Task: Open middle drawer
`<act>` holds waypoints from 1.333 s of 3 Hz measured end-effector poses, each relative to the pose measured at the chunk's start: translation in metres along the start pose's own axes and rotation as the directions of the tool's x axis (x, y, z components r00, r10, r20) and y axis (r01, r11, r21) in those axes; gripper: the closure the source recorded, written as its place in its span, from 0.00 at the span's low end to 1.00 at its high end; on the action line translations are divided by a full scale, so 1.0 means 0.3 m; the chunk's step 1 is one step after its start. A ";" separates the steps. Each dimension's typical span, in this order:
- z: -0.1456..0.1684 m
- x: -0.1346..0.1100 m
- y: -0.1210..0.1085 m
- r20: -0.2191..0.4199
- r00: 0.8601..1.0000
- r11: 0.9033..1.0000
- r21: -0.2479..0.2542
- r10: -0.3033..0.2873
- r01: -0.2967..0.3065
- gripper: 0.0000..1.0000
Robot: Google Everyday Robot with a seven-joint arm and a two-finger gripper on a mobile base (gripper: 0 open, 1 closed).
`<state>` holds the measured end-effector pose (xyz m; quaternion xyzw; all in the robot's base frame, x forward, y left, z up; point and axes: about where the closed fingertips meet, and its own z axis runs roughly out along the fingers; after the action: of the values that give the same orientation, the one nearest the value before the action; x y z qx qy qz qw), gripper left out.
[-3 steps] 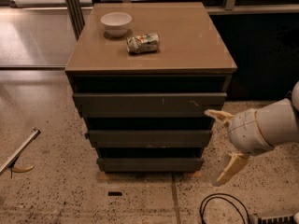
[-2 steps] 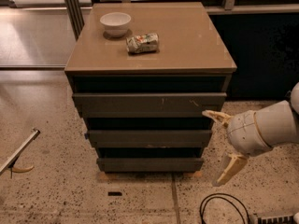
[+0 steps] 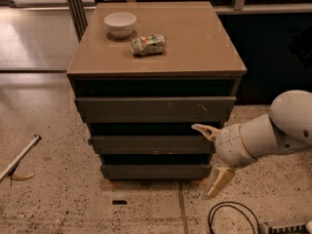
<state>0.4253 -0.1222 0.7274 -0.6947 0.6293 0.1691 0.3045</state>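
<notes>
1. camera view: the middle drawer (image 3: 151, 144) is the second of three dark fronts under the brown desk (image 3: 200, 43), between the taller scratched front (image 3: 153, 109) and the small bottom front (image 3: 156, 171).
2. the tool (image 3: 206, 159) is at the right end of the middle drawer, low and near the floor.
3. its two pale fingers (image 3: 204, 130) are spread wide, one up by the drawer's top edge and one pointing down.
4. a white bowl (image 3: 120, 23) and a squashed can (image 3: 148, 44) sit on the desk.

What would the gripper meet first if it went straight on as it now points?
Probably the right end of the middle drawer: the open gripper, right of the cabinet, points toward it; depth unclear.
</notes>
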 end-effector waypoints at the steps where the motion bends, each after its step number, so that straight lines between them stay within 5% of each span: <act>1: 0.221 -0.022 0.006 0.051 0.999 0.998 -0.065 -0.020 0.023 0.00; 2: 0.420 -0.040 -0.011 0.082 0.996 0.994 -0.104 -0.023 0.031 0.00; 3: 0.631 -0.033 -0.031 0.086 0.995 0.994 -0.099 0.055 -0.046 0.00; 4: 0.783 -0.012 -0.060 0.026 0.986 0.985 -0.055 0.166 -0.164 0.00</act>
<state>0.4771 0.0301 0.5555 -0.6453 0.6753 0.2211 0.2806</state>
